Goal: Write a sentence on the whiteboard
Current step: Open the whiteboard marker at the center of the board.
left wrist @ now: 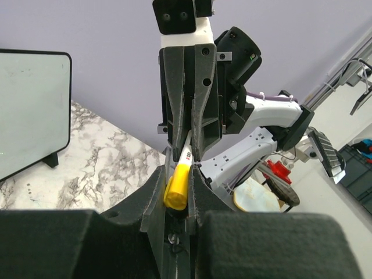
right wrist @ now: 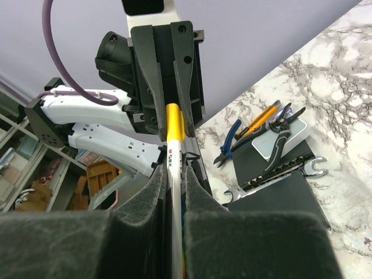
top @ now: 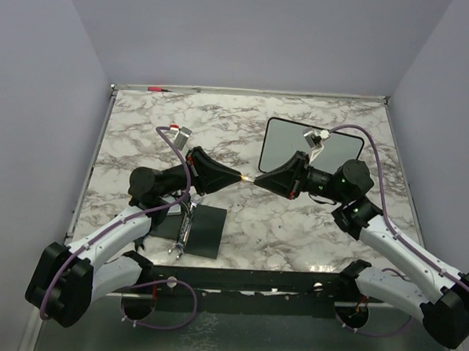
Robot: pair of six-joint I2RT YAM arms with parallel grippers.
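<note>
Whiteboard (top: 283, 143), one only, stands propped toward the surface's far right corner, just behind the right gripper (top: 259, 179), whose arm hides part of it. The left gripper (top: 236, 175) and right gripper meet tip to tip mid-surface. Both are clamped on one marker (top: 248, 178), left on its yellow cap, right on its white barrel. One black pad (top: 208, 221) carrying a wrench (top: 186, 229) lies by the near left edge.
</note>
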